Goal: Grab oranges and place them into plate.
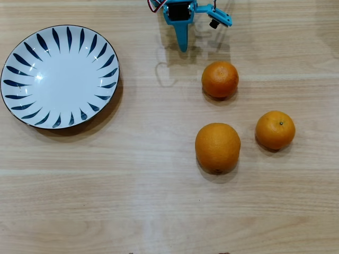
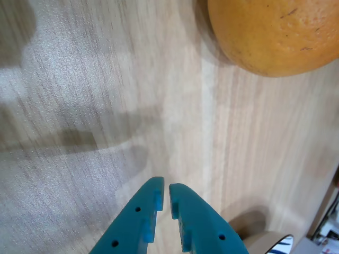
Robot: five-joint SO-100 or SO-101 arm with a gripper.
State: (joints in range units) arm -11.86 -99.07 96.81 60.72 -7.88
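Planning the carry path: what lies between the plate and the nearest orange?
Nothing: in the overhead view only bare wooden table separates the plate from the top orange.

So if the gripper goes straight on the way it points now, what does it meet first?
Probably bare table. In the wrist view the gripper aims at empty wood, with an orange off to the right of that line. Depth is unclear.

Teal plastic gripper [image 2: 164, 193] with pointed, screw-holed fingers, black motor, red-white wires.

three oranges [image 1: 220, 79] [image 1: 217, 147] [image 1: 275, 129], one plate [image 1: 27, 58], one end effector [image 1: 183, 45], one wooden table [image 1: 159, 201]
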